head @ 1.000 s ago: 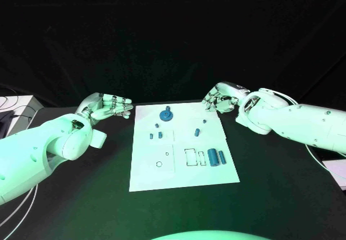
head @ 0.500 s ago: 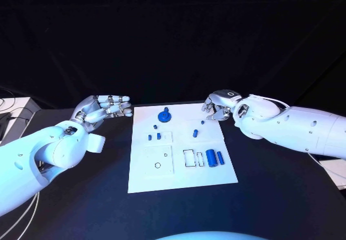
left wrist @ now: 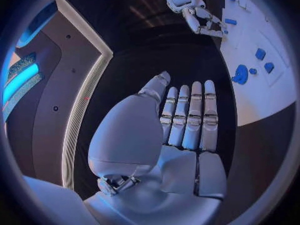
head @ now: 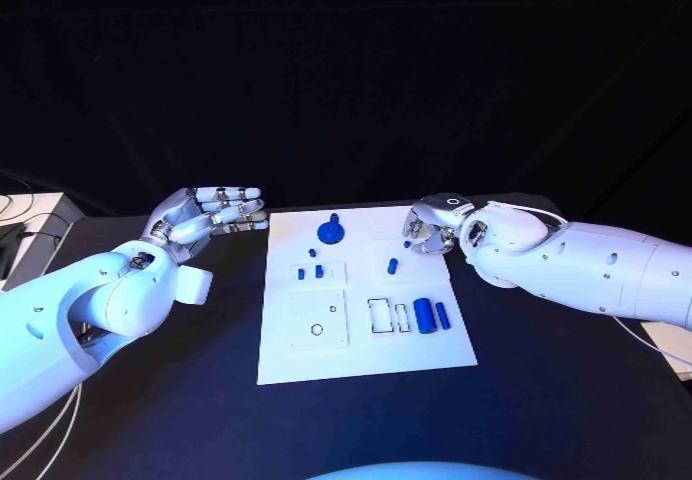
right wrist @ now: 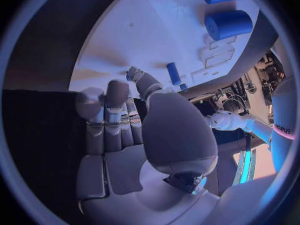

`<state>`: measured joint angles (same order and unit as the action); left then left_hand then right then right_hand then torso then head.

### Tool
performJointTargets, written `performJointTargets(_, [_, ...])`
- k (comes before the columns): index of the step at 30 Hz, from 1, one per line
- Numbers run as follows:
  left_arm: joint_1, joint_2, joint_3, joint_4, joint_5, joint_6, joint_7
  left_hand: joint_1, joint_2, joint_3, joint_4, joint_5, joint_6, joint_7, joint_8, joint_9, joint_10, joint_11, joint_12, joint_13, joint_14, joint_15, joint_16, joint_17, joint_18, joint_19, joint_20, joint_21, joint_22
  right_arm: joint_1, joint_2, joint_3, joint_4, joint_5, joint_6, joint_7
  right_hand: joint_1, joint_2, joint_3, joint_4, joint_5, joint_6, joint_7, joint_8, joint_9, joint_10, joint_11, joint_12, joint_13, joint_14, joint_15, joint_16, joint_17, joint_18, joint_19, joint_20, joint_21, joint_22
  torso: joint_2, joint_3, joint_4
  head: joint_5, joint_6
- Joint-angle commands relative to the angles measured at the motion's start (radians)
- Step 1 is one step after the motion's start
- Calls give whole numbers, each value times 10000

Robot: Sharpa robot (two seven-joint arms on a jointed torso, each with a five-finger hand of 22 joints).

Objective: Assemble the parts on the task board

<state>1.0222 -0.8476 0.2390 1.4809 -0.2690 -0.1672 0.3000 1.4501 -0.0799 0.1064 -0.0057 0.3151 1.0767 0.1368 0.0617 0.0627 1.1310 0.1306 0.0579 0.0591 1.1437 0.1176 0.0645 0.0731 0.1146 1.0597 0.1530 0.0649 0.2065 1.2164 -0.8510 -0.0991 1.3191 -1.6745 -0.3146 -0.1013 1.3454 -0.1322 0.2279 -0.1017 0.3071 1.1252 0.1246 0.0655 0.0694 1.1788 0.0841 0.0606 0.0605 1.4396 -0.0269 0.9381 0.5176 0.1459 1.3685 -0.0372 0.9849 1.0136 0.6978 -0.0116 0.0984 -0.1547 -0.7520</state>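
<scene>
The white task board [head: 361, 350] lies in the middle of the black table. At its far end stands a round blue part [head: 332, 233]. Two small blue parts [head: 310, 271], a blue peg [head: 392, 265] and a tiny blue part [head: 408, 243] lie further in. A thick blue cylinder [head: 424, 314] and a thin one [head: 443, 314] lie beside outlined slots. My right hand [head: 433, 222] hovers over the board's far right corner, fingers bent down close to the tiny part, holding nothing. My left hand [head: 211, 212] floats off the far left corner, fingers stretched, empty.
A white box [head: 32, 215] with cables sits at the table's left edge. In the right wrist view the board [right wrist: 156, 30] carries the peg [right wrist: 173, 73] and thick cylinder [right wrist: 228, 24]. The left wrist view shows the round part [left wrist: 240, 75].
My right hand has come down and nearer, from beyond the board's far right corner to just over it. My left hand has risen and turned a little.
</scene>
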Motion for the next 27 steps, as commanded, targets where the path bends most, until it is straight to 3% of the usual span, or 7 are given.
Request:
performJointTargets(1, [-6, -6, 12, 50, 118, 15, 233, -59, 43, 6, -73, 41, -20, 74, 4, -1, -48, 10, 9, -3, 64, -36, -33, 14, 85, 103, 6, 68, -154, -52, 67, -3, -13, -159, 342, -68, 11, -53, 35, 44, 5, 33, 61, -34, 13, -10, -19, -14, -7, -43, 18, 72, -37, 90, 94, -9, -113, 118, 6, 1, -4, 18, -17])
performJointTargets(16, [-12, -29, 13, 75, 83, -60, 219, -69, 40, 82, -113, 48, -32, 132, 6, 0, -72, 26, 10, -3, 70, -33, -32, 15, 55, 217, -28, 110, -687, -196, 307, -11, -237, -55, 350, -45, -61, 98, 314, 44, 196, 155, 99, -34, 16, -55, 2, -22, -13, -85, 35, 247, -140, 151, 240, 13, -651, 481, 6, 11, -11, 16, -50])
performJointTargets(18, [-13, -30, 13, 77, 77, -70, 212, -66, 43, 97, -117, 43, -42, 148, 2, -2, -81, 27, 10, -3, 71, -39, -31, 16, 52, 227, -32, 117, -726, -202, 325, -11, -235, -15, 346, -26, -85, 149, 445, 41, 161, 180, 89, -34, 18, -42, -7, -17, -12, -86, 30, 282, -149, 147, 269, 11, -720, 574, 8, 10, -12, 35, -51])
performJointTargets(20, [-13, -31, 13, 80, 72, -81, 204, -66, 43, 97, -117, 43, -42, 148, 2, -2, -81, 27, 10, -3, 71, -39, -31, 16, 52, 227, -32, 117, -726, -208, 346, -12, -229, 21, 335, -9, -69, 267, 756, 83, -269, 201, 81, -32, 20, -21, -22, -22, -14, -92, 26, 296, -154, 148, 286, 5, -752, 626, 13, 13, -11, 36, -53])
performJointTargets(27, [-13, -37, 13, 83, 63, -100, 176, -58, 48, 120, -123, 50, -45, 162, 3, -2, -87, 32, 10, -3, 74, -37, -30, 17, 52, 237, -37, 124, -763, -220, 433, -13, -291, 80, 385, -87, -260, 294, 1381, 298, -235, 307, 58, -29, 43, 65, -47, -21, -12, -102, 6, 346, -180, 135, 346, -14, -932, 861, 5, 3, -13, 28, -77])
